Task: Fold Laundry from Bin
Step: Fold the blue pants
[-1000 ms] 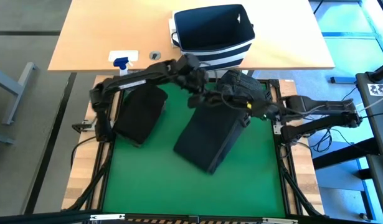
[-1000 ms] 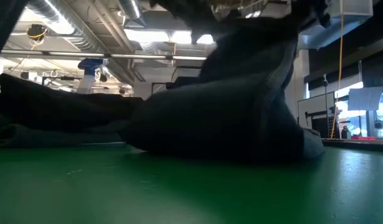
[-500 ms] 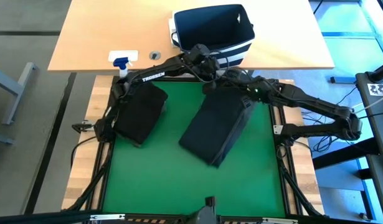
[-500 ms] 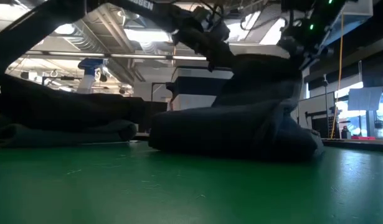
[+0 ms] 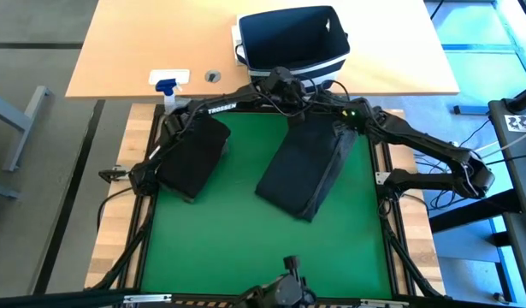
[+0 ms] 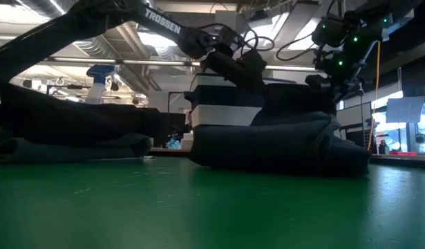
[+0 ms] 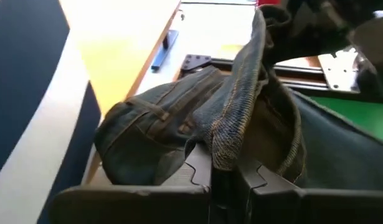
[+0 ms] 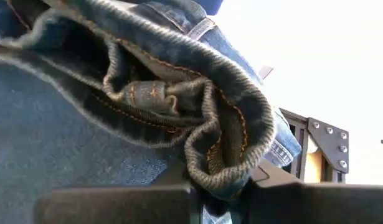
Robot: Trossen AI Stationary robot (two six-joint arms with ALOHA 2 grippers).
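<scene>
While both arms reach to the far edge of the green mat, each tool is pressed together on the same dark denim garment (image 5: 304, 167): the left tool (image 7: 222, 177) pinches a stitched edge of it, and the right tool (image 8: 219, 186) pinches a rolled hem. Folded into a long slab, the garment runs from the mat's far edge, just before the bin (image 5: 292, 43), slantwise toward the middle of the surface, so its bulk lies nearward of both tools. Neither arm is nearer; they hold the far end side by side. A second folded dark garment (image 5: 192, 156) rests by the mat's left edge.
</scene>
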